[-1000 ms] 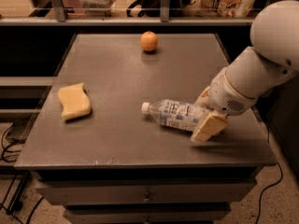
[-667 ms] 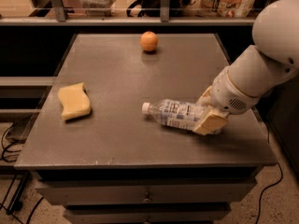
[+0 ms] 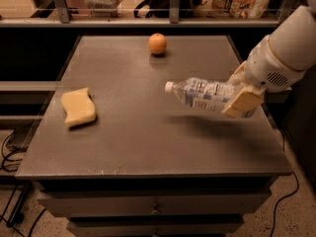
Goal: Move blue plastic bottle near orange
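The blue plastic bottle [image 3: 205, 95], clear with a white cap and a blue-and-white label, hangs on its side above the right part of the grey table [image 3: 143, 127], cap pointing left. My gripper [image 3: 241, 94] is shut on the bottle's base end, with one tan finger [image 3: 242, 102] across its front. The bottle casts a shadow on the table below it. The orange [image 3: 157, 43] sits near the table's far edge, apart from the bottle, beyond and to the left of its cap.
A wavy pale-yellow sponge [image 3: 78, 106] lies on the table's left side. A shelf with a metal rail [image 3: 148, 19] and packages runs behind the table. Drawers [image 3: 153, 206] sit below the tabletop. Cables lie on the floor at both sides.
The gripper has lifted the bottle off the table surface and carried it up. The orange and the sponge have not moved.
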Action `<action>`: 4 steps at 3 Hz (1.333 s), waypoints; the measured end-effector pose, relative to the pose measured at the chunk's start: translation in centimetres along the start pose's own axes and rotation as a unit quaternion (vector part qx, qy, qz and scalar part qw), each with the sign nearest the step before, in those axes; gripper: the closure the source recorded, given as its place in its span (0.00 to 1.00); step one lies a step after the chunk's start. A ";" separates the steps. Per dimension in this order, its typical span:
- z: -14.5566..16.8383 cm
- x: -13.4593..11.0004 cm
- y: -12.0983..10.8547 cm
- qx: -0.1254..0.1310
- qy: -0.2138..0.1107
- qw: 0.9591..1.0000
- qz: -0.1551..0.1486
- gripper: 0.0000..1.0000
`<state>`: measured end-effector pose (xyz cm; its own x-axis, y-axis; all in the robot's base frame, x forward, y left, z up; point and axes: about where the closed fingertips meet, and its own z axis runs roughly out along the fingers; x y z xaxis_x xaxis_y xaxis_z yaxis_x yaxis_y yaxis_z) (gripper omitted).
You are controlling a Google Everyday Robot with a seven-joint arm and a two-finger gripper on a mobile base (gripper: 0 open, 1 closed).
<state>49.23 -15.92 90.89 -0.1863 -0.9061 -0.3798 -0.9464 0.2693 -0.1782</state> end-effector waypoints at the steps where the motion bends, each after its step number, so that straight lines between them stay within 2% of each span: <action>1: -1.1 -0.4 -0.8 0.012 -0.003 1.000 0.001 1.00; 2: -0.9 -0.3 -0.7 0.011 -0.002 1.000 0.005 1.00; 3: -0.4 0.9 -1.9 0.029 -0.011 0.998 0.061 1.00; 4: 0.5 3.1 -4.6 0.059 -0.021 0.986 0.152 1.00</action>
<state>53.14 -19.75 90.07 -0.4427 -0.7639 -0.4694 -0.8107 0.5647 -0.1544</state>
